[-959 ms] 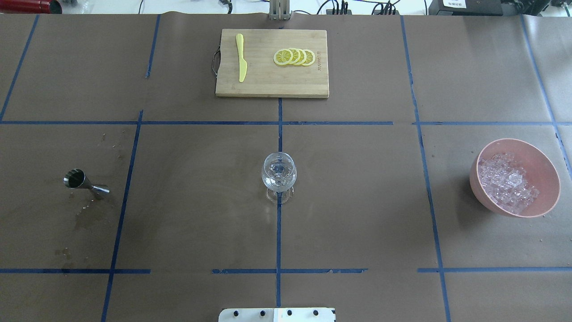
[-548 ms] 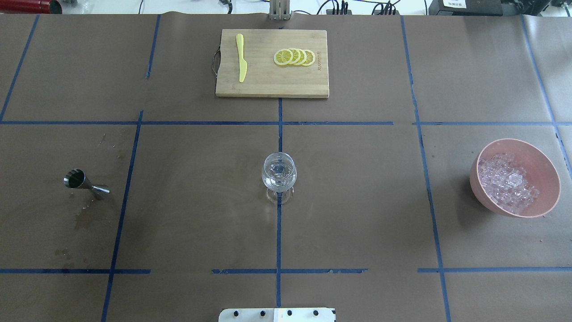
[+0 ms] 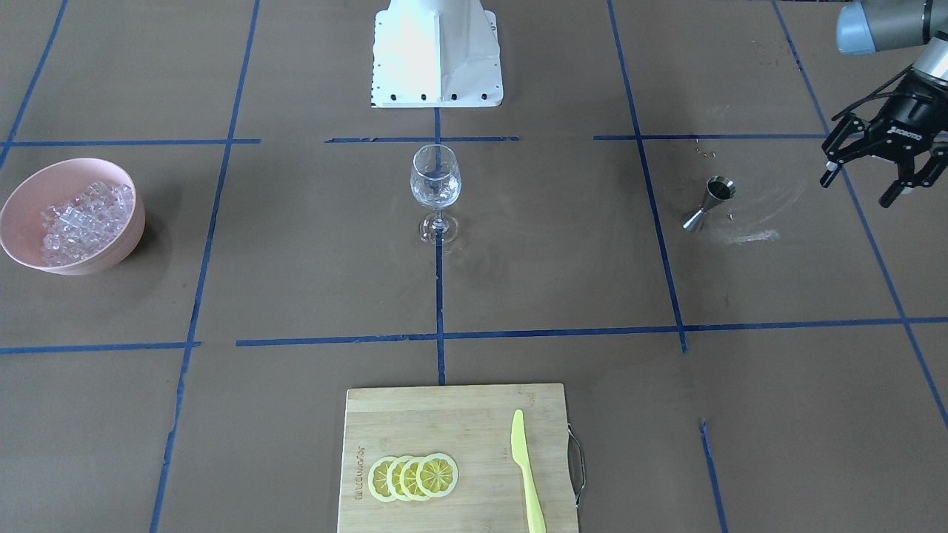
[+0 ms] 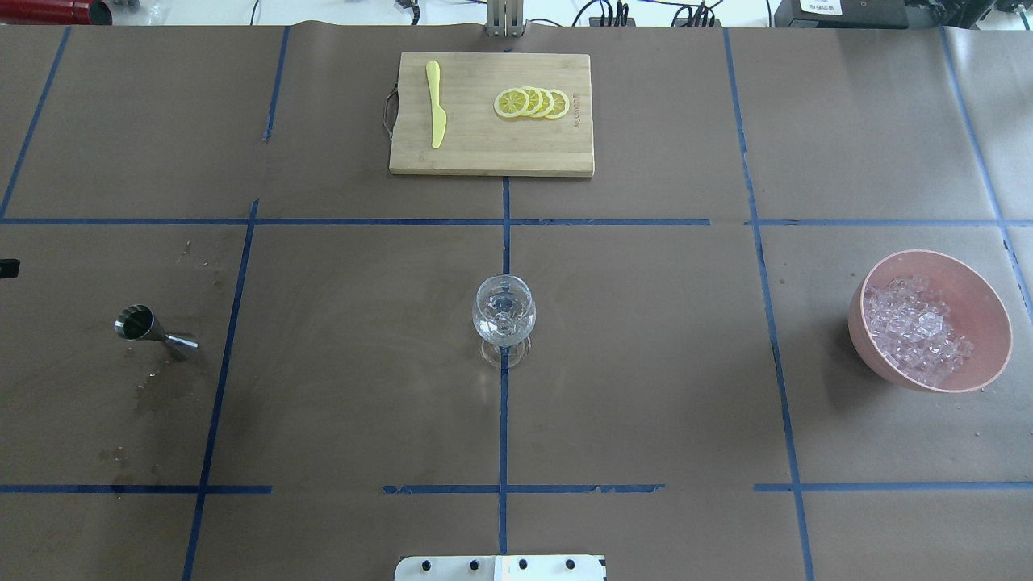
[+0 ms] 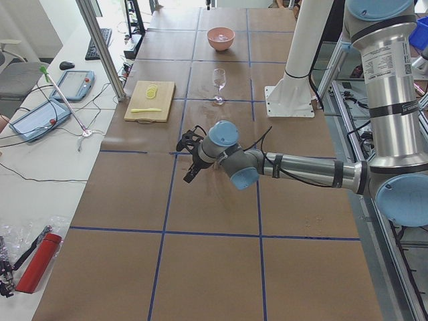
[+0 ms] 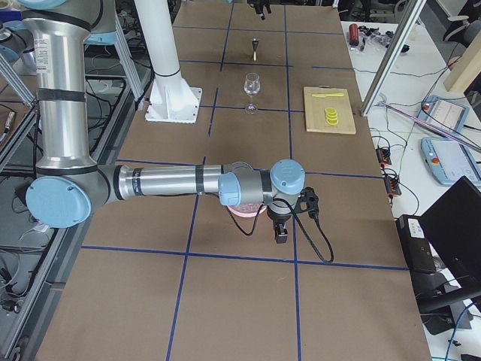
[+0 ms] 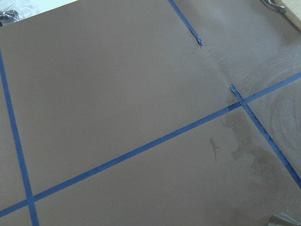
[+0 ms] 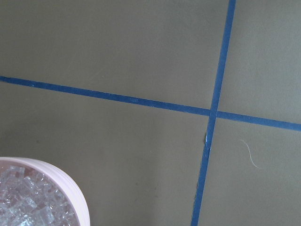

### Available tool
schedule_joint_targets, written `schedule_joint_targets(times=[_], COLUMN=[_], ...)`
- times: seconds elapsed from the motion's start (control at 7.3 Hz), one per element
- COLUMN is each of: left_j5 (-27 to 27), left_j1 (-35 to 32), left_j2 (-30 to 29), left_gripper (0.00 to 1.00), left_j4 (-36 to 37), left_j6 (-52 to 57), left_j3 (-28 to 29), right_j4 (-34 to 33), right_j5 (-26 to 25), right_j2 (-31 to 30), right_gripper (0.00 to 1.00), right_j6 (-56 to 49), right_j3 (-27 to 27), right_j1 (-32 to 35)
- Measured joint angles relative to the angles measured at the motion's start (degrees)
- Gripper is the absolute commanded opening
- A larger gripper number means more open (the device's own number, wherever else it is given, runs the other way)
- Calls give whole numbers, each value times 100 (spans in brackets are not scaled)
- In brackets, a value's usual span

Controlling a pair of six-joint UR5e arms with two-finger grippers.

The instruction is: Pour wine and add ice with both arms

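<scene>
A clear stemmed wine glass (image 4: 503, 311) stands upright at the table's middle, also in the front view (image 3: 435, 178). A steel jigger (image 4: 149, 329) stands on the left part, by dark stains. The ice (image 4: 916, 331) fills a pink bowl (image 4: 989, 311) on the right, also in the front view (image 3: 78, 215) and the right wrist view (image 8: 21, 205). My left gripper (image 3: 857, 190) is open and empty, above the table just outside the jigger (image 3: 711, 200). My right gripper (image 6: 280, 233) hangs beside the bowl, open and empty.
A wooden cutting board (image 4: 492, 157) at the far middle holds a yellow knife (image 4: 436, 105) and lemon slices (image 4: 533, 102). The white base block (image 3: 437, 52) sits at the near edge. Blue tape lines cross the brown table cover.
A black tip of my left gripper has come in at the overhead view's left edge. The glass, jigger and bowl have not moved.
</scene>
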Motion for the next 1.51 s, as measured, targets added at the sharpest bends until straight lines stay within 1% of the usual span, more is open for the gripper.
schedule_joint_targets(times=[0.14,0.27,0.41,0.55,0.68,0.82,1.1,1.37,1.51], left_j5=[621,1239,1665,1910,2197,2639,3873,5427,6174], left_j1=[557,1016,1305,1504,1786,2212,3380,4667,5175], left_j2=[333,636,853,1007,1097,1134,1151,1052,851], left_gripper=[92,90,90,90,98,99,99,99,99], left_j4=[-777,-1371,-1799,-2148,-2403,-2522,-2583,-2574,-2563], left_j6=[-492,-777,-909,-939,-938,-937,-1073,-1777,-2145], left_j3=[18,32,48,60,65,67,79,241,455], right_j4=[47,141,213,246,261,267,270,271,270], right_j5=[0,0,0,0,0,2,8,9,7], right_j2=[0,-3,-11,-14,-16,-25,-58,-74,-76], right_gripper=[100,100,100,100,100,100,100,100,100], right_j6=[-1,2,8,10,13,17,20,19,15], right_j3=[-4,-20,-27,-22,-15,6,55,64,66], right_j1=[0,0,0,0,0,0,0,0,0])
